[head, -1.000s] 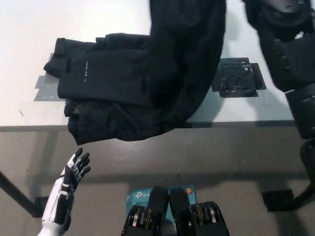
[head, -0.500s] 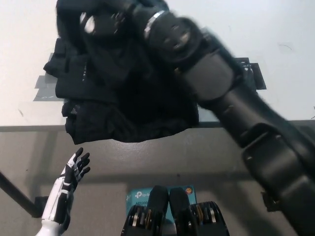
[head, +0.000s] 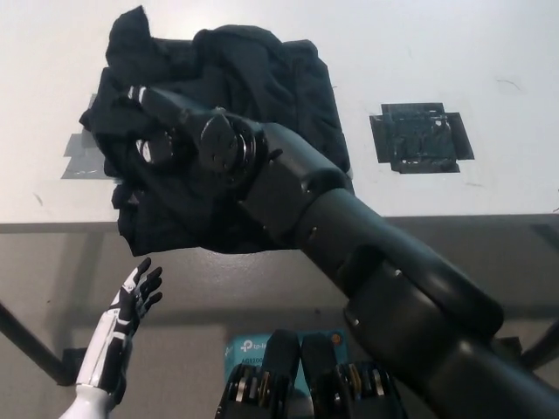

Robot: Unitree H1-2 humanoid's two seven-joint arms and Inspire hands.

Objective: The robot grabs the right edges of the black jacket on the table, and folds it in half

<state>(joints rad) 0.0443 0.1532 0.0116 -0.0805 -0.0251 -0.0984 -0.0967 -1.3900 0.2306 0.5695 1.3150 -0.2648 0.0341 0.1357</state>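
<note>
The black jacket (head: 288,96) lies bunched on the left half of the white table (head: 454,52), its right side folded over onto its left. Its lower hem hangs over the table's front edge. My black right arm reaches from the bottom right across the jacket. My right hand (head: 166,131) is down on the jacket's left part, black against black, so its grip is unclear. A peak of fabric sticks up at the jacket's far left corner. My white left hand (head: 127,319) rests below the table edge at the lower left, open and holding nothing.
A black tape patch (head: 421,138) marks the table to the right of the jacket. Grey tape (head: 77,161) shows at the jacket's left. Below the table's front edge is grey floor with a teal box (head: 238,349) and a dark table leg (head: 26,342).
My right arm has swung from the upper right to the left and come down, carrying the jacket's right side over onto its left. The tape patch is uncovered again. The left hand stayed put.
</note>
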